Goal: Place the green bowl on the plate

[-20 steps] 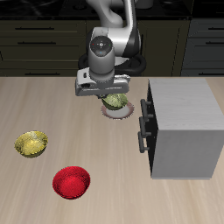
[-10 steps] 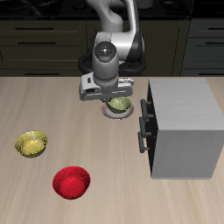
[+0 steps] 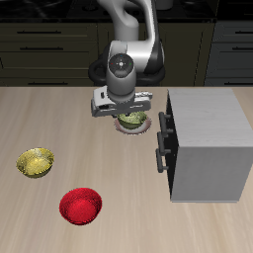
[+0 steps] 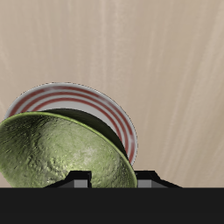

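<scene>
The green bowl [image 3: 132, 121] is olive with a pale mottled inside. It rests on the plate, let go by my gripper [image 3: 126, 116], beside the grey cabinet. In the wrist view the green bowl [image 4: 61, 153] is close in front, tilted, with its rim loose between my open fingers, and the plate [image 4: 105, 107] with its red-ringed rim lies right under and behind it. My gripper [image 4: 112, 179] is open around the bowl's rim. Most of the plate is hidden by the bowl and the gripper in the exterior view.
A grey cabinet [image 3: 208, 143] with a handle stands close beside the plate. A yellow bowl [image 3: 36, 162] and a red bowl [image 3: 80, 206] sit nearer the table's front edge, well away from the gripper.
My gripper has moved down and slightly toward the cabinet with the green bowl, bringing it down onto the plate.
</scene>
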You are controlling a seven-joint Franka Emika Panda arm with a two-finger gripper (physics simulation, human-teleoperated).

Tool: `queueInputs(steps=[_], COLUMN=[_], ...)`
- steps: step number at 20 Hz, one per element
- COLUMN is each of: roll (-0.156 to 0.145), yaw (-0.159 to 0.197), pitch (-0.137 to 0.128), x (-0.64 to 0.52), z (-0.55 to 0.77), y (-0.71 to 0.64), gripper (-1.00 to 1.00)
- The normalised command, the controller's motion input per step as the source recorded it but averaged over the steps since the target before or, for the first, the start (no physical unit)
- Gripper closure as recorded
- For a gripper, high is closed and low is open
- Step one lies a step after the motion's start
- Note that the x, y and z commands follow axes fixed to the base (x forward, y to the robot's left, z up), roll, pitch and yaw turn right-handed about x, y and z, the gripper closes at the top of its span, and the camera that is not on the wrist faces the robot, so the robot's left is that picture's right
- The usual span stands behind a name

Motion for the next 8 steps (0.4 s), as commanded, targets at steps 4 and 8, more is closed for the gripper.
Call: queueInputs(steps=[4,8], roll=[-0.013,-0.012], yaw=[0.012,0.007], pitch=[0.014,0.003], x=[-0.04,-0.02], z=[-0.02,0.01], y=[-0.01,-0.01], gripper=[-1.00,-1.00])
